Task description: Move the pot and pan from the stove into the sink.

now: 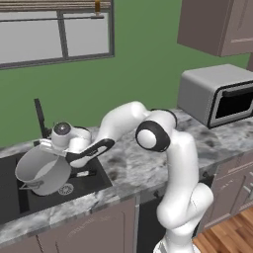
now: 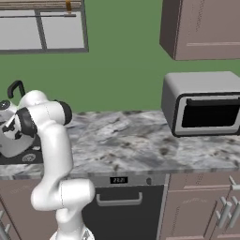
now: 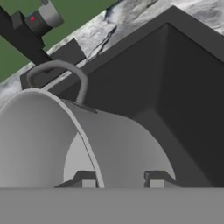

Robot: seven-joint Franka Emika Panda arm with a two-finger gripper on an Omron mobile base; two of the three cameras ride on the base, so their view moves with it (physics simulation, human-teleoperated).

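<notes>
Dark sink [image 1: 96,180] holds tilted pot [image 1: 42,170], its rim between loosened fingers [image 3: 89,183]

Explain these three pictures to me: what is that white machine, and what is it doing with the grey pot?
The white machine is a robot arm in a computer-drawn kitchen. Two pictures come from cameras on its base, behind it to the left and right. The third comes from a camera on its hand, looking along its claw.

On the marble counter stands a grey microwave. To the left is a dark sink with a black faucet.

The claw's two tips sit on either side of the wall of the grey pot, which hangs tilted in the sink. Whether the claw is squeezing the pot or letting go, I cannot tell.
</notes>
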